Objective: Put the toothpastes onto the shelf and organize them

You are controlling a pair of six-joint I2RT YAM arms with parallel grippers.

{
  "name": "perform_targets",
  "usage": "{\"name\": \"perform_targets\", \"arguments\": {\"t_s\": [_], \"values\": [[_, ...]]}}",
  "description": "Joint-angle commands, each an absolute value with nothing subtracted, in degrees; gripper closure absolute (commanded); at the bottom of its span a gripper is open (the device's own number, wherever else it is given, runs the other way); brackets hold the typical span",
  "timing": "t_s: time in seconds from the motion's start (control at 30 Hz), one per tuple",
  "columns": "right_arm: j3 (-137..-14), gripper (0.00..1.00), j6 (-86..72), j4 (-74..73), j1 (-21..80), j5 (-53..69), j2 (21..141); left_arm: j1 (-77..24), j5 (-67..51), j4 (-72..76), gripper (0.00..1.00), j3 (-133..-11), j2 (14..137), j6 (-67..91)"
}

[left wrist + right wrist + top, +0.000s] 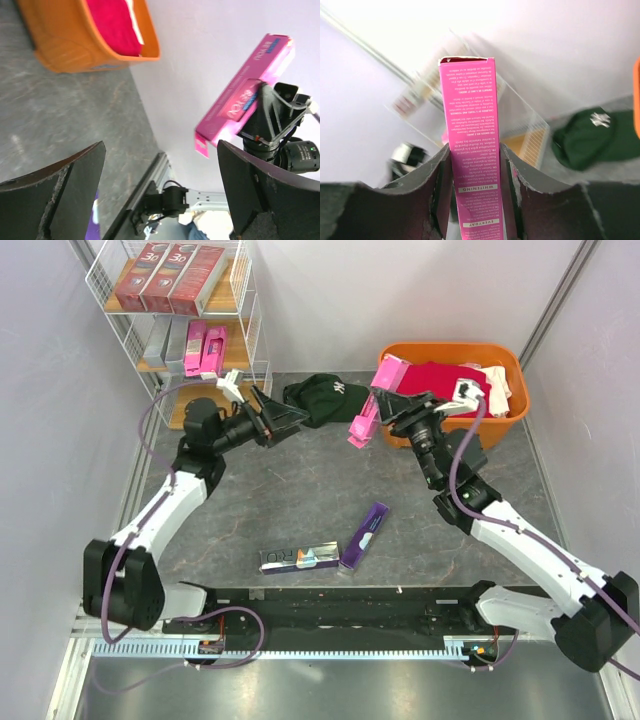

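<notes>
Right pincer (474, 165) clamps a pink toothpaste (467, 110), left pincer (161, 145) gapes empty; perhaps seven boxes (165, 275) sit on the shelf (229, 298), two toothpastes (365, 535) wait on the worktop (300, 480).

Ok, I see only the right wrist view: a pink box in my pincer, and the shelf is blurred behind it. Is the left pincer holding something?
Observer: No. The left pincer is open and empty, and it points towards your pink box.
Operator: Do other boxes wait to be placed?
Observer: Two. A purple box and a holographic box lie flat on the table, towards its near edge.
Operator: Is any pink one placed already?
Observer: Yes. Two pink boxes sit on the middle board of the shelf, beside the silver-grey boxes.
</notes>
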State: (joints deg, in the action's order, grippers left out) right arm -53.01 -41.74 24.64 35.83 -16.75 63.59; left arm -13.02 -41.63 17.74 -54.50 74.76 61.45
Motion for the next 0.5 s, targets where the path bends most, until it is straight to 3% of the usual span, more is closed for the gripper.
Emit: {"name": "perform_targets", "arguments": {"t_s": [0.0, 0.13, 0.47], "values": [[-50.63, 0.53, -51.14, 38.92, 35.77, -22.06, 59.68, -17.74, -43.15, 34.34, 0.00, -57.39, 79.61, 71.35], [-49.83, 0.52, -53.96, 39.99, 35.86, -23.20, 59.15, -21.88, -43.24, 48.30, 0.01, -57.39, 82.88, 76.55], [-48.78, 0.52, -57.57, 41.13, 35.42, -23.91, 59.15, -30.05, -40.08, 54.13, 0.06, -60.12, 85.43, 75.06]]}}
